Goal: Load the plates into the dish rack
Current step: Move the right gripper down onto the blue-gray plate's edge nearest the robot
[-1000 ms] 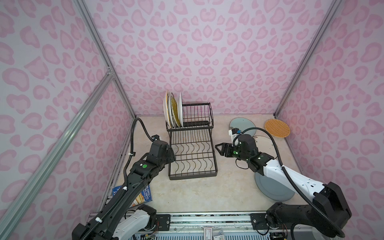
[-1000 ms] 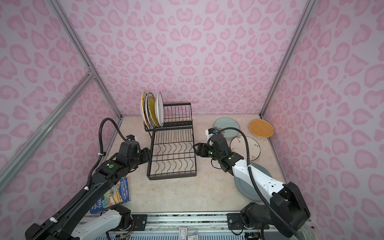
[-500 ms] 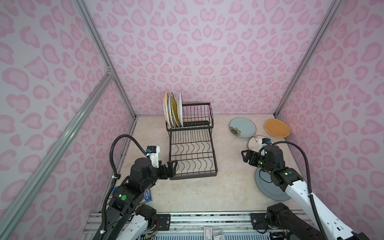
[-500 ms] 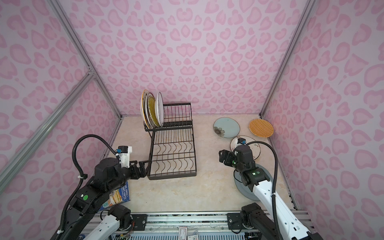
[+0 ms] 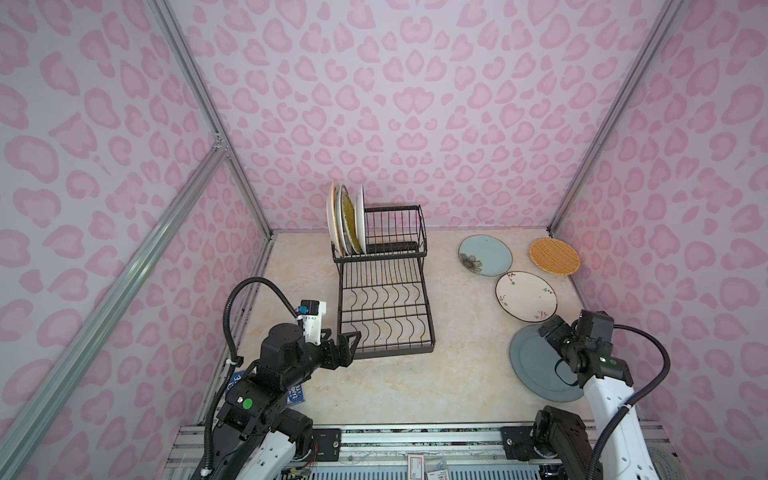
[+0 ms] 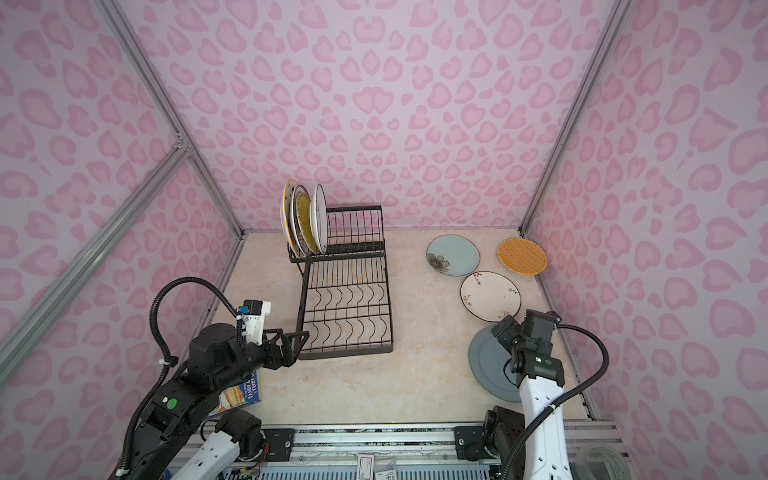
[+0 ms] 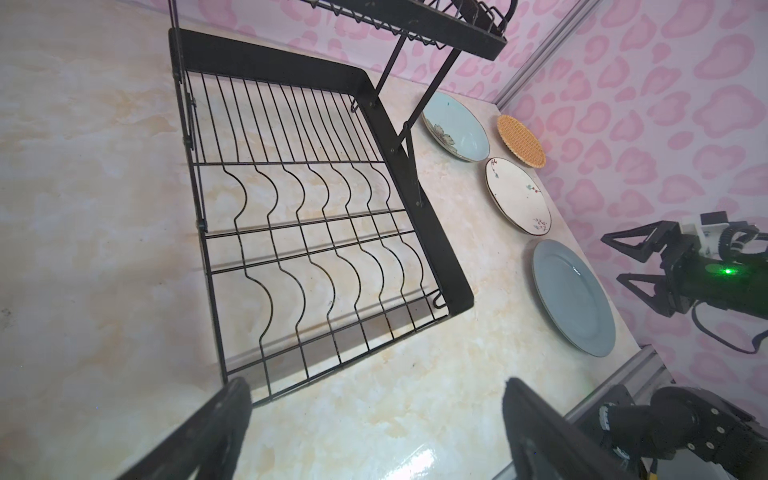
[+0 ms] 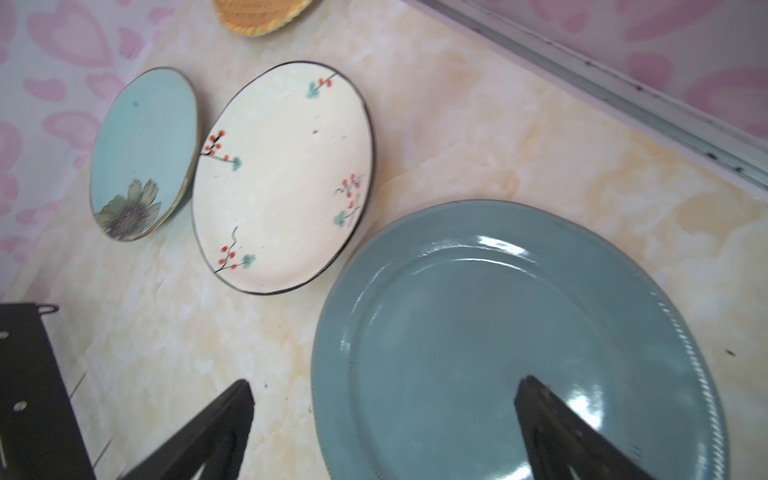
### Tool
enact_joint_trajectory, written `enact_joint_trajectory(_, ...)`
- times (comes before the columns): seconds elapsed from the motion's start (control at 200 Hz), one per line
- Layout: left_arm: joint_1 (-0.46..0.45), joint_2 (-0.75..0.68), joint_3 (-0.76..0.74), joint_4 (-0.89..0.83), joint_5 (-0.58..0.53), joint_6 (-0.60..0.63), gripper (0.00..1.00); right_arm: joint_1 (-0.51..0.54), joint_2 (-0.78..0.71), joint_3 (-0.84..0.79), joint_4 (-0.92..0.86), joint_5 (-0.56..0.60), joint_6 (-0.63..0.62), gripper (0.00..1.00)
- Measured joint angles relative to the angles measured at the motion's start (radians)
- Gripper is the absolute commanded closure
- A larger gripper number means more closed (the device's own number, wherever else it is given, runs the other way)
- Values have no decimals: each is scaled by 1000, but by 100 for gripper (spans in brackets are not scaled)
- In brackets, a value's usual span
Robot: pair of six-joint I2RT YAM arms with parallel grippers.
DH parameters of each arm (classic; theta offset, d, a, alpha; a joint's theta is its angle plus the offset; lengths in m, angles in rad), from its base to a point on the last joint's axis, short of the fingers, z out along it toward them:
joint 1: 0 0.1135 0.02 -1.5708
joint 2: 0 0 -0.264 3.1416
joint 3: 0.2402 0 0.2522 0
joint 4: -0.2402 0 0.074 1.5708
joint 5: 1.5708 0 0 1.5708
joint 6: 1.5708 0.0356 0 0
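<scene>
Currently: jaws spread both sides, nothing held.
Right gripper over the grey-blue plate at the tabletop's right edge, probably next pick; left gripper at the dish rack's near corner. Four plates racked in its raised tier; three loose plates toward the far right corner.

Dish rack sits left of centre on the table: raised tier at the far end, flat tray running toward the near side. Standing plates are on edge in the tier's left end. Right of the rack, four lie flat on the table:
- far plate, right of the tier
- corner plate, far right
- middle plate, nearer, between those two
- near plate, nearest, by the right wall

Box lies near left, off the tray's near-left corner (partly hidden).
</scene>
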Motion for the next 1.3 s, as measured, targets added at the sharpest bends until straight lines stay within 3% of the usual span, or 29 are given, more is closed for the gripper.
enact_joint_trajectory(0.29, 0, 3, -5, 6, 45, 6, 3, -232, -71, -61, -26, 52, 68, 2)
enact_joint_trajectory(0.65, 0, 14, -8, 15, 74, 8, 3, -404, -43, -164, 14, 24, 131, 2)
enact_joint_trajectory(0.955, -1, 41, -9, 16, 80, 8, 3, -444, 31, -211, 114, -68, 145, 2)
enact_joint_trajectory(1.3, -1, 61, -9, 16, 87, 8, 3, -444, 118, -211, 183, -215, 55, 2)
